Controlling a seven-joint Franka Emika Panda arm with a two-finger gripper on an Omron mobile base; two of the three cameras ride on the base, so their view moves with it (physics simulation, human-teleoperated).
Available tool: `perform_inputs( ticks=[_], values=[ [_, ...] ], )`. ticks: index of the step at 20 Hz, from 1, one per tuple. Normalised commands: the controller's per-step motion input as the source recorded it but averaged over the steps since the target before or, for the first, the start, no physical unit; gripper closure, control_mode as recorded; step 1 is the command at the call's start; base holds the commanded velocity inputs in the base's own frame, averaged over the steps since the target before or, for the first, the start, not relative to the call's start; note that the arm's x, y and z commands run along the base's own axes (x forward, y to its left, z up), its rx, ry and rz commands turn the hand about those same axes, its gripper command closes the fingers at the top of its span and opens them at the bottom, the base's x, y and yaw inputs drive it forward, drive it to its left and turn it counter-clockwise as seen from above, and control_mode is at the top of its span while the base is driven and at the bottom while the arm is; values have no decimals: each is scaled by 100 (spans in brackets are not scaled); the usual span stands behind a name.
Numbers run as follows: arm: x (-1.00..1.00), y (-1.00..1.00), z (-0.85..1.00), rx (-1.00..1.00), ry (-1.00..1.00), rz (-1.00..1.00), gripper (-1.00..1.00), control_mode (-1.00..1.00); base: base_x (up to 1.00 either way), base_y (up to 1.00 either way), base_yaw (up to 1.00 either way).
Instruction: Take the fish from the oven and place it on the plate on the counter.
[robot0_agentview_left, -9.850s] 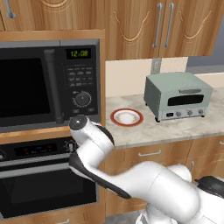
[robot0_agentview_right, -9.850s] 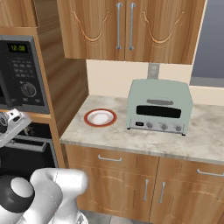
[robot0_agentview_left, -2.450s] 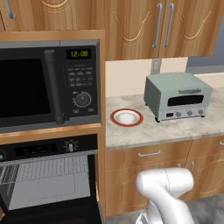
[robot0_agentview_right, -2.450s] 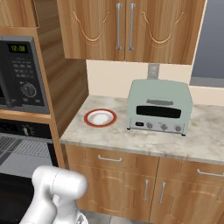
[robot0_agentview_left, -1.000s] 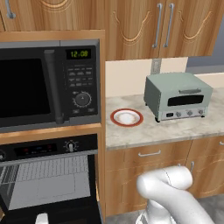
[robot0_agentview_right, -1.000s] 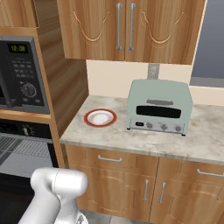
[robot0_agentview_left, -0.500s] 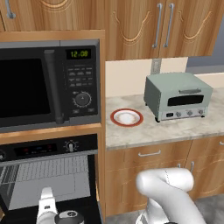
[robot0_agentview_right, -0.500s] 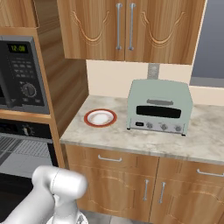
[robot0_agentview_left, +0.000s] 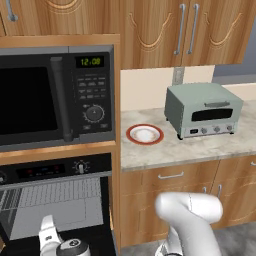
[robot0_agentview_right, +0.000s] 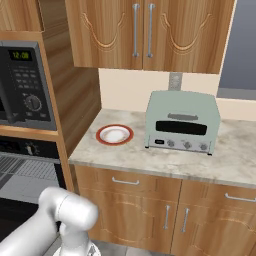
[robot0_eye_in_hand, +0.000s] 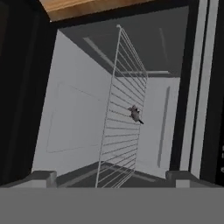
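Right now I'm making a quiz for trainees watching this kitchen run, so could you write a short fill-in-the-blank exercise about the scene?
1. The fish lies on a wire ____ inside the oven.
2. The plate has nothing on it and sits on the counter beside the pale green ____ oven.
3. The claw faces into the oven with its jaws ____.
4. The microwave clock shows ____ digits.

Missing words: rack; toaster; open; green
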Motion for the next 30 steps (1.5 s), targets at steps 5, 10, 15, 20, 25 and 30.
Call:
perform_inputs(
  ticks=[5,10,15,20,25,30],
  values=[
    [7,15,-1,-43,-2,0,-100,-100,0,0,0],
    [43,5,-15,-31,0,-5,-100,-100,0,0,0],
    [54,0,-4,-19,0,-5,-100,-100,0,0,0],
    [45,-2,-1,-2,0,0,-100,-100,0,0,0],
    [79,-14,-13,0,0,1,-100,-100,0,0,0],
    [16,0,-32,0,1,0,-100,-100,0,0,0]
  ],
)
